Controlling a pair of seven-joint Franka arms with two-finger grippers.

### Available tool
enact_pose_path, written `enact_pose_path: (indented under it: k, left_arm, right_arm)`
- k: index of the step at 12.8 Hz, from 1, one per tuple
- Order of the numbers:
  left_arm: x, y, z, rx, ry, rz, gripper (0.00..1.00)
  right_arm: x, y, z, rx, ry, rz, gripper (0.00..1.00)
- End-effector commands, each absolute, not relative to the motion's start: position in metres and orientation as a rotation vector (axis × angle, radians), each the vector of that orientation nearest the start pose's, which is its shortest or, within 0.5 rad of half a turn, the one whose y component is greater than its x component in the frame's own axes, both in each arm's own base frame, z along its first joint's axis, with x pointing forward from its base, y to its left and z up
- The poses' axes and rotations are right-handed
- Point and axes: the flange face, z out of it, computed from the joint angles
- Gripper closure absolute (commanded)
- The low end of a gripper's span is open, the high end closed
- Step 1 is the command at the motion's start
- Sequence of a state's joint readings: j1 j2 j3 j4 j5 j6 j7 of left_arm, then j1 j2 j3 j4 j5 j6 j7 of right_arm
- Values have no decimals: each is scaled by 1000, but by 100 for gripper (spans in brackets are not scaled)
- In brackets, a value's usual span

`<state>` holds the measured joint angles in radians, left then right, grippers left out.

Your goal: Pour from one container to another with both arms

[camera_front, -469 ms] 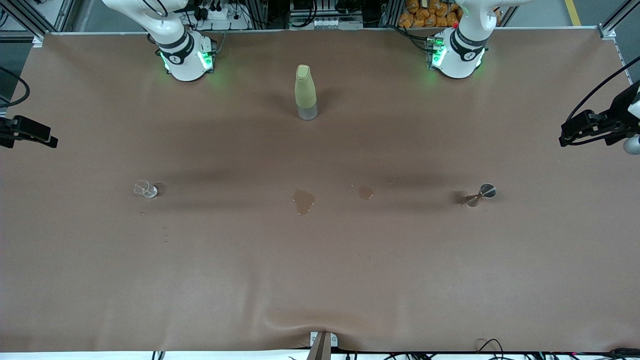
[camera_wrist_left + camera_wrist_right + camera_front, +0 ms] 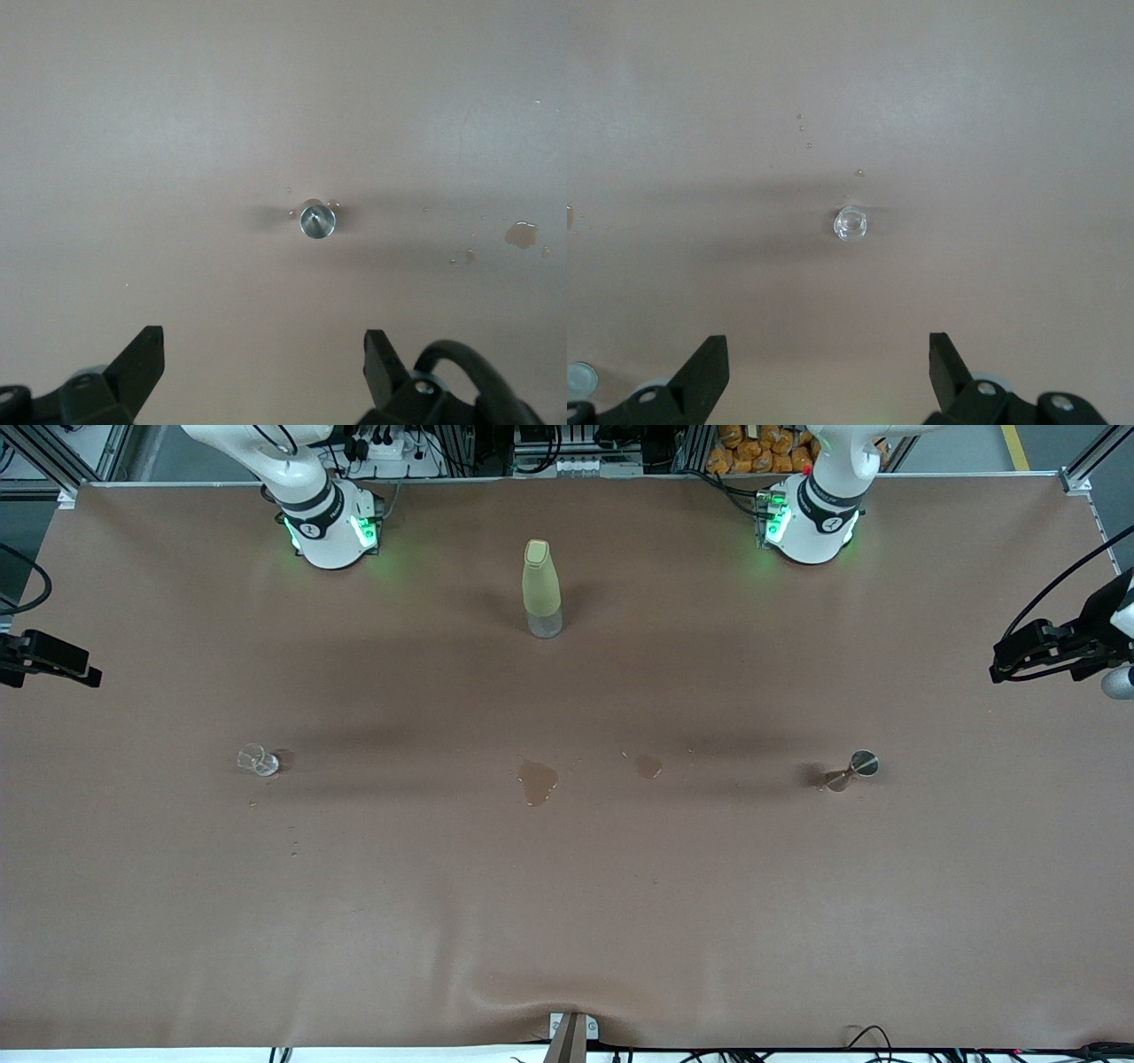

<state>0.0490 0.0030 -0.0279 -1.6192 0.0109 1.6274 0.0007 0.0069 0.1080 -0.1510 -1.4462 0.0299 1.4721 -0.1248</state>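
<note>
The tiny clear glass cup point(image 2: 258, 760) stands upright toward the right arm's end of the table. My right gripper point(image 2: 828, 354) hangs high above it, open and empty; the right wrist view looks straight down into the cup point(image 2: 850, 222). The small silvery jigger point(image 2: 852, 770) stands toward the left arm's end. High over it my left gripper point(image 2: 263, 354) is open and holds nothing, with the jigger's round rim point(image 2: 317, 220) seen from above. Both grippers show in the front view, and the arms' green-lit bases point(image 2: 328, 527) point(image 2: 811, 522).
A tall pale yellow-green bottle point(image 2: 541, 589) stands between the two bases. Two wet patches point(image 2: 537, 781) point(image 2: 648, 766) lie on the brown cloth between cup and jigger, with small drops beside each. My black grippers point(image 2: 49, 660) point(image 2: 1059, 646) reach in at both table ends.
</note>
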Motion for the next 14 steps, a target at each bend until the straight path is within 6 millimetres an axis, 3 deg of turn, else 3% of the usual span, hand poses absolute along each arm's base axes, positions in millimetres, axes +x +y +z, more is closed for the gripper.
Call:
enact_pose_path:
  k: [1,4,6,9,10,13,14]
  left_arm:
    - [560,15,606,-3119,-25,8,0]
    - [563,5,596,-3119,21,36,0]
    - [564,-4,594,-3119,50,41,0]
    - [564,-2,595,-3119,45,41,0]
    - [565,0,594,-3121,38,46,0]
    - [566,0,589,-3110,29,69,0]
    - [566,3,590,-3095,30,64,0]
  right_arm:
    - [573,-70,618,-3109,-6,117,0]
    - [576,-69,612,-3099,-7,119,0]
    - [586,-68,593,-3076,-39,153,0]
    - [588,-69,588,-3015,-340,119,0]
    - [588,-74,581,-2988,-393,120,0]
    - [583,-119,547,-2807,-578,20,0]
    - [582,-125,540,-2769,-631,-14,0]
